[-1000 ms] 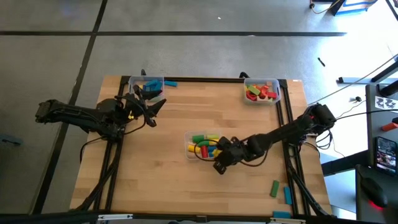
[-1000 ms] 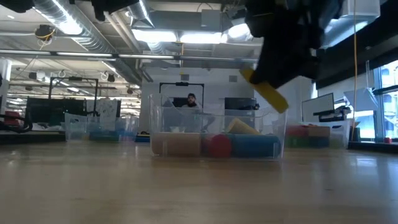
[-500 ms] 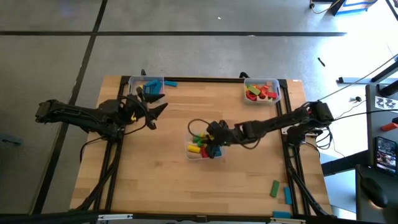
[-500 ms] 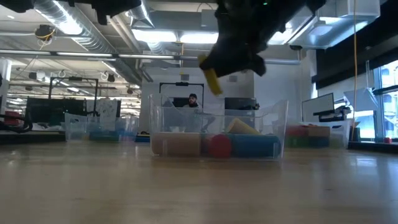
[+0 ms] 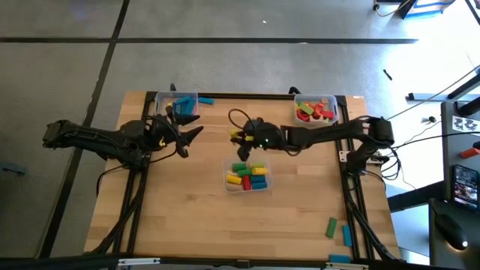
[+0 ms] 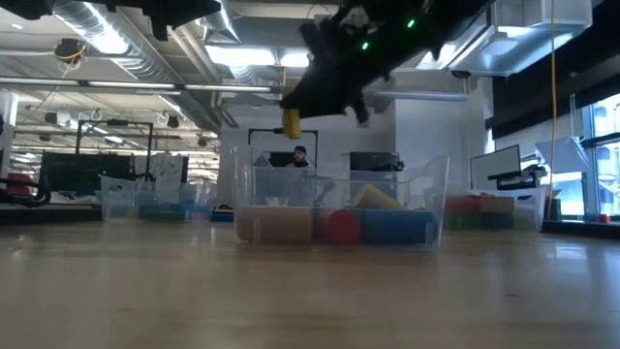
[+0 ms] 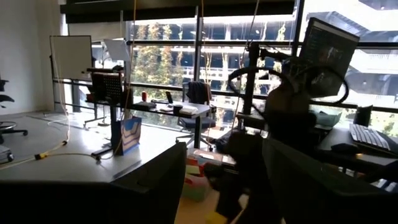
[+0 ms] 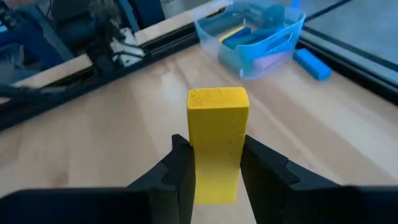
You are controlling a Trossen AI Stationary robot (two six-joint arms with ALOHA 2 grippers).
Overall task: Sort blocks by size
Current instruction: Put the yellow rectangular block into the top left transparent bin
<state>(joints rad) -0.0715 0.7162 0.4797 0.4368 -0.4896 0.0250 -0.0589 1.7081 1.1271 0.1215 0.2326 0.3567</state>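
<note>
My right gripper (image 5: 241,136) is shut on a yellow block (image 8: 217,138), above the table between the centre bin (image 5: 247,177) and the far edge. The low view shows the block (image 6: 291,123) hanging high above the tabletop. The centre bin holds several blocks in yellow, green, red and blue. My left gripper (image 5: 191,133) waits open at the table's left, near the far-left bin (image 5: 178,101), with nothing between its fingers. My right gripper pinches the yellow block's two long sides (image 8: 194,163) between its two fingers (image 8: 258,163). The block lies along the fingers and sticks out past their tips. The fingers come from the table's right, slanting down. The block is lifted clear of table and bins.
The far-left bin holds blue blocks, and a loose blue block (image 5: 205,100) lies beside it. A far-right bin (image 5: 316,109) holds red and orange blocks. Green (image 5: 331,226) and blue (image 5: 346,235) blocks lie near the right front corner.
My right gripper has carried the yellow block from the near side of the centre bin, over it, toward the far edge and a little left. It has turned on the way, and the block no longer hangs slanted. Its hold stays shut.
</note>
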